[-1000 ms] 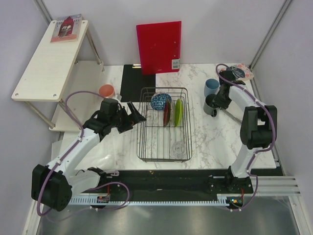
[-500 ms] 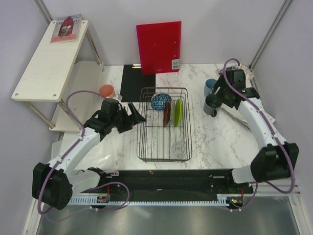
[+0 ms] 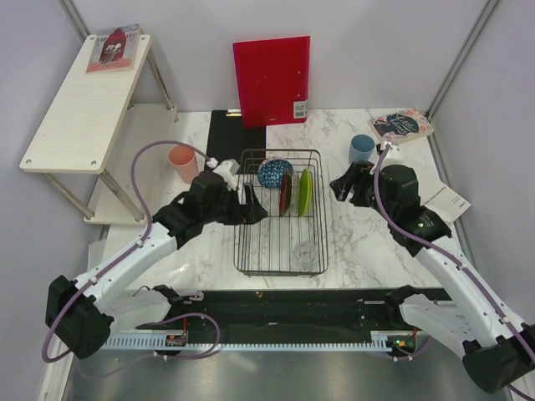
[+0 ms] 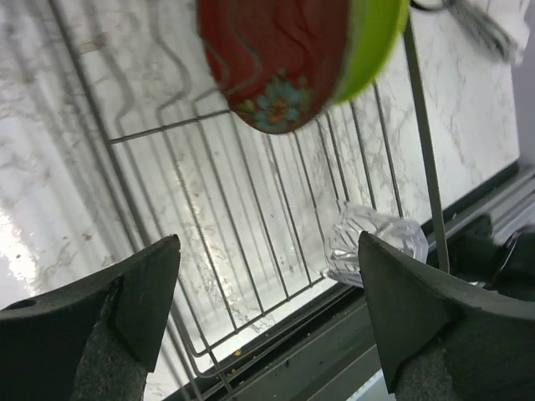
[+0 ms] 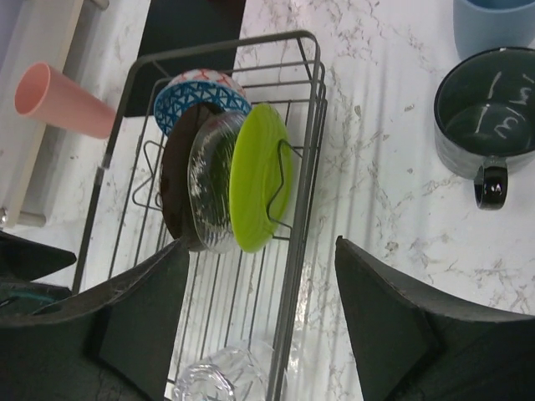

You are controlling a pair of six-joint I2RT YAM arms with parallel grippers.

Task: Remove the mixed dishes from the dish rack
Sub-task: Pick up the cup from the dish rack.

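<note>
The dish rack (image 3: 238, 219) stands mid-table. In it stand a blue patterned bowl (image 3: 274, 172), a dark red plate (image 3: 286, 193), a clear glass plate (image 5: 209, 180) and a lime-green dish (image 3: 306, 192), with a clear glass (image 3: 307, 251) at its near end. My left gripper (image 3: 253, 209) hangs open over the rack's left side, empty, the red plate (image 4: 276, 58) ahead of it. My right gripper (image 3: 344, 185) is open and empty just right of the rack. A pink cup (image 3: 183, 163) stands left of the rack. A light blue cup (image 3: 361, 148) and a dark grey mug (image 5: 485, 117) stand on the right.
A red board (image 3: 271, 79) leans on the back wall behind a flat black mat (image 3: 234, 138). A pale shelf (image 3: 84, 100) slopes at the far left. A book (image 3: 401, 125) and a paper card (image 3: 447, 200) lie on the right side.
My right arm left the dark grey mug on the table, opened, and swung in toward the rack's right side. My left gripper moved right, over the rack's left edge.
</note>
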